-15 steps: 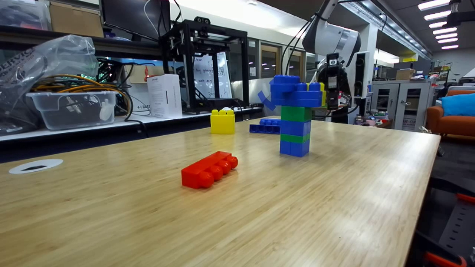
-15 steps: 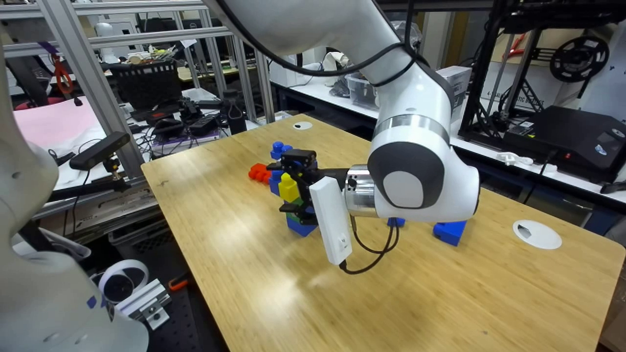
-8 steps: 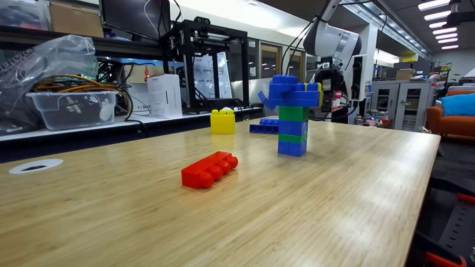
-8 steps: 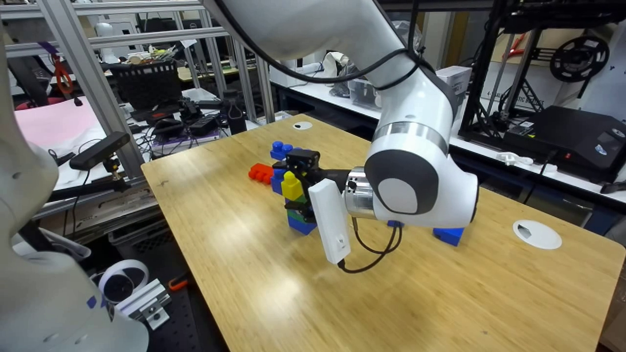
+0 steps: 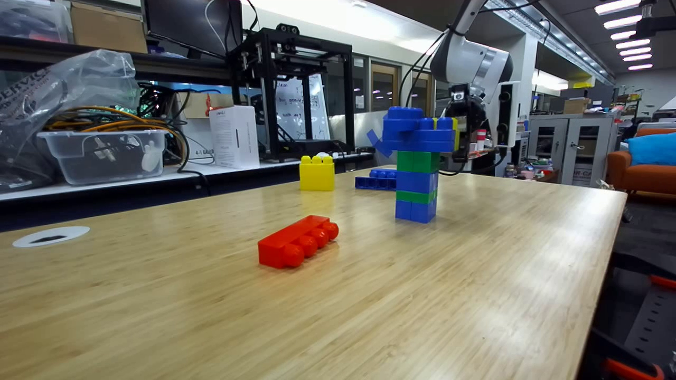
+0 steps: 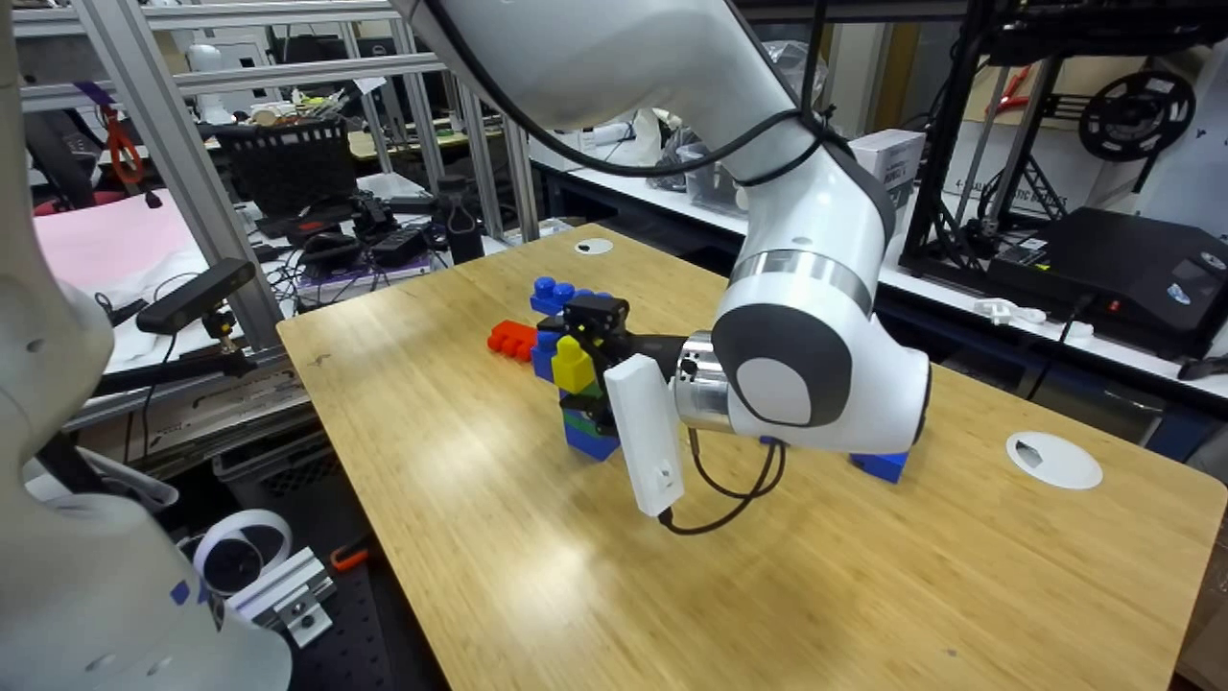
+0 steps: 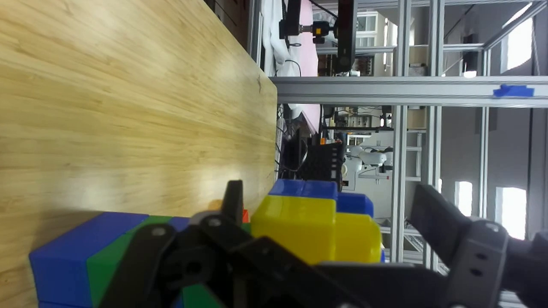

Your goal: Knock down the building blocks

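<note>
The building blocks (image 5: 416,182) stand upright as a blue and green tower, with wider blue bricks and a yellow brick (image 7: 295,226) at the top. In an exterior view, the arm partly hides the tower, whose blue base (image 6: 592,443) shows below the gripper. My gripper (image 7: 334,209) is open at the tower's top. Its fingers stand on either side of the yellow brick, with a wide gap to the right finger (image 7: 436,218). In an exterior view the gripper (image 5: 458,126) is close beside the yellow end; whether its palm touches cannot be told.
A flat red studded brick (image 5: 296,243) lies on the wooden table (image 5: 422,306). A lone yellow brick (image 5: 317,175) and a low blue brick (image 5: 376,180) are farther back. Another view shows a blue brick (image 6: 880,465) beneath the wrist. A metal frame (image 6: 173,144) stands beyond the table.
The gripper has moved left against the tower's top in an exterior view. The tower has shifted slightly left and stays upright. In the last half second, only the wrist and arm have moved slightly.
</note>
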`<state>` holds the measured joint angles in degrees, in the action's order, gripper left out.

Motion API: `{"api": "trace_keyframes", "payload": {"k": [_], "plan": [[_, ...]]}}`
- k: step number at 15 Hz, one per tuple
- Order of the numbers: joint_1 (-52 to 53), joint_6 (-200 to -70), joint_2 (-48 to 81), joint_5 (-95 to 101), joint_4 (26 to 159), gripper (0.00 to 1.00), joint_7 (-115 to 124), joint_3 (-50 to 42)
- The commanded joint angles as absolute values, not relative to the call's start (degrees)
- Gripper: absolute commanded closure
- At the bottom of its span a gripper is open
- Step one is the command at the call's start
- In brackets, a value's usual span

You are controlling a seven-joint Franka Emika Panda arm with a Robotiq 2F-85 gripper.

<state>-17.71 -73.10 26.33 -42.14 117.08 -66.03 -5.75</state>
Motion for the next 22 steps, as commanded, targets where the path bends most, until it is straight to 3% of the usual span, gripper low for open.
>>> {"api": "trace_keyframes", "payload": {"k": [1, 10, 11, 13, 16, 22], "plan": [[-16.8, -74.4, 26.1, -44.0, 117.6, 0.00, -65.9, -6.5], [-17.0, -74.0, 26.7, -47.3, 117.8, 0.00, -65.6, -7.5], [-17.0, -74.1, 26.7, -47.4, 117.9, 0.25, -65.6, -7.6], [-16.9, -74.2, 26.7, -47.4, 117.9, 0.34, -65.7, -7.7], [-16.8, -74.4, 26.9, -47.2, 117.8, 0.56, -65.6, -7.7], [-16.7, -75.2, 25.4, -46.4, 117.9, 0.58, -66.7, -7.9]]}}
